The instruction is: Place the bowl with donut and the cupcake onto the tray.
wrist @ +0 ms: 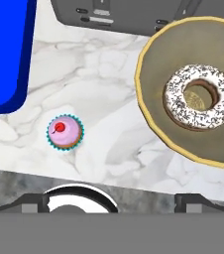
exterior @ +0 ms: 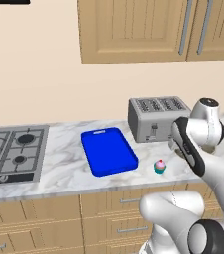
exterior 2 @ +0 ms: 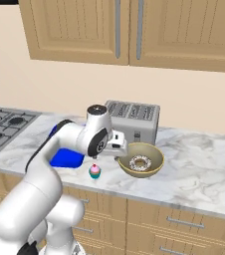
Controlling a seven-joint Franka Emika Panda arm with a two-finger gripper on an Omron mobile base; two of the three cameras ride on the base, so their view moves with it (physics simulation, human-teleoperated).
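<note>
Tray (wrist: 5, 54) at 10 o'clock in hand view. Bowl (wrist: 156, 119) with donut (wrist: 200, 96) at 2 o'clock, nearer target. Cupcake (wrist: 64, 132) at 9. Gripper (exterior 2: 118, 144) hovering above, jaws fully apart, holding nothing.

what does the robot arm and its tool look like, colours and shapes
The arm is glossy white, built of rounded tubular links with dark grey to black bands and caps at the joints. The tool at its end is a small white block with dark trim, and its two fingertips are small and dark. No cables show.
</note>
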